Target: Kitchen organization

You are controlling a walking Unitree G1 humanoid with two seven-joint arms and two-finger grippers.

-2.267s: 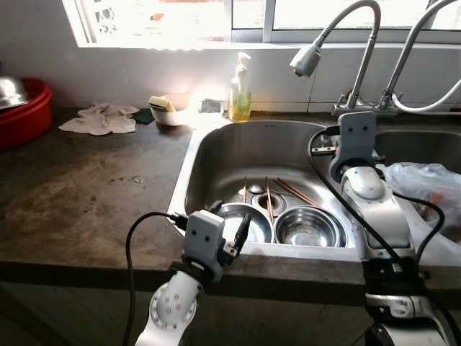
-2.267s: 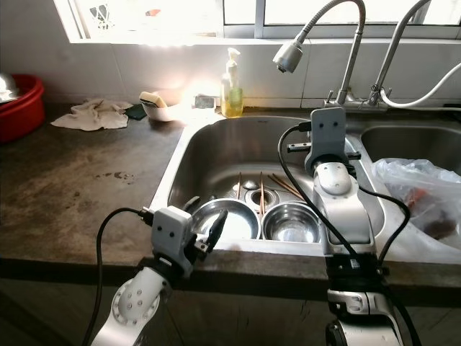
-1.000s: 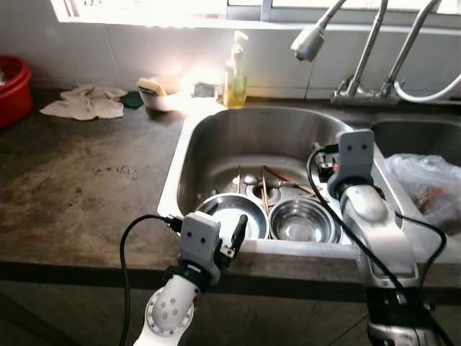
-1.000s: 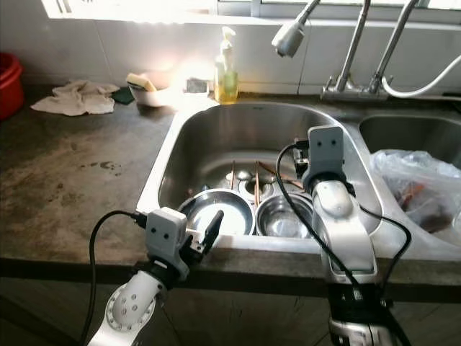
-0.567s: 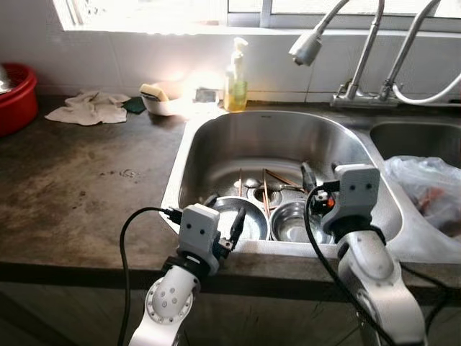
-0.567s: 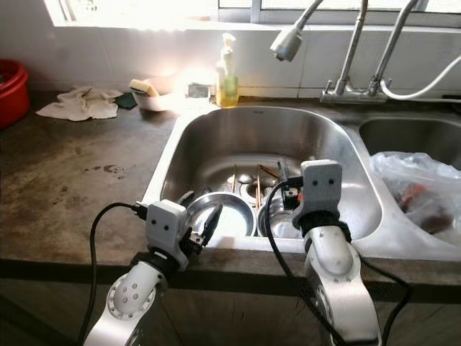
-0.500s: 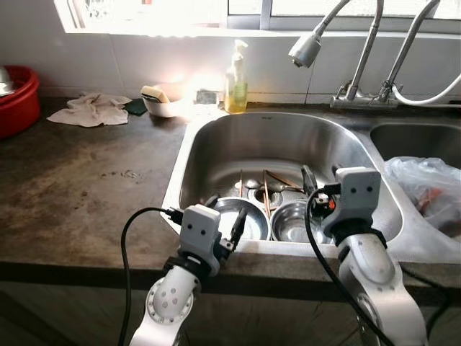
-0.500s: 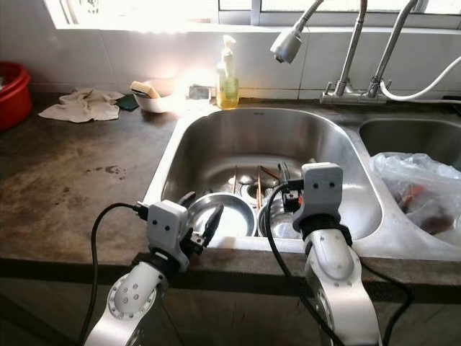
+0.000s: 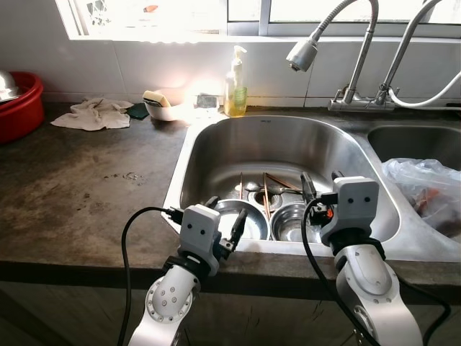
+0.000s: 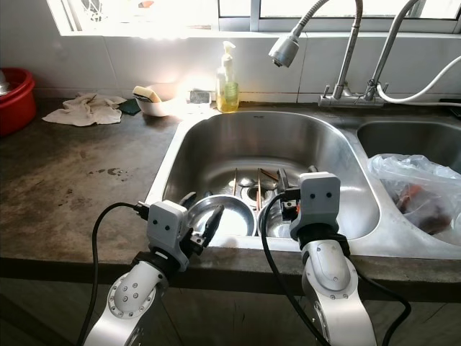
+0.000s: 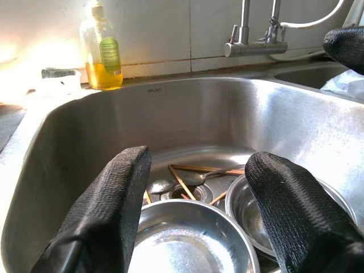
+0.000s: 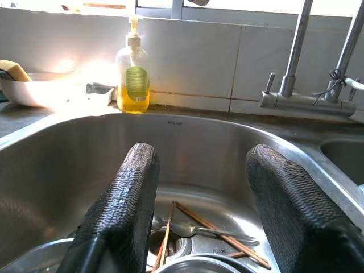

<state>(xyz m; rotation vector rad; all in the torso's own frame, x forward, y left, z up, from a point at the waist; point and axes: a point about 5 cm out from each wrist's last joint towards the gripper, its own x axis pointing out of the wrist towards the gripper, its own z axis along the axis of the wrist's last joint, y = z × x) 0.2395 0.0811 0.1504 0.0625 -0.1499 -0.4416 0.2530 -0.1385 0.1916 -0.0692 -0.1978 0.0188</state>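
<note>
Two steel bowls lie at the front of the left sink (image 9: pixel 216 137): the left bowl (image 9: pixel 253 222) and the right bowl (image 9: pixel 288 220). Behind them, wooden chopsticks (image 9: pixel 265 193) and a spoon (image 12: pixel 193 228) rest around the drain. My left gripper (image 9: pixel 227 211) hovers open at the sink's front rim, just above the left bowl (image 11: pixel 190 244). My right gripper (image 9: pixel 320 183) is open too, above the right bowl and pointing toward the back wall. Neither holds anything.
A yellow soap bottle (image 9: pixel 235 90) stands behind the sink, to the left of two tall faucets (image 9: pixel 360 50). A plastic bag (image 9: pixel 425 187) fills the right basin. On the dark counter sit a white dish with a sponge (image 9: pixel 162 104), a cloth (image 9: pixel 94 115) and a red tub (image 9: pixel 18 101).
My right arm has come down and back from the sink's right side to its front rim, its gripper now over the right bowl. The left gripper has stayed put; the camera has shifted.
</note>
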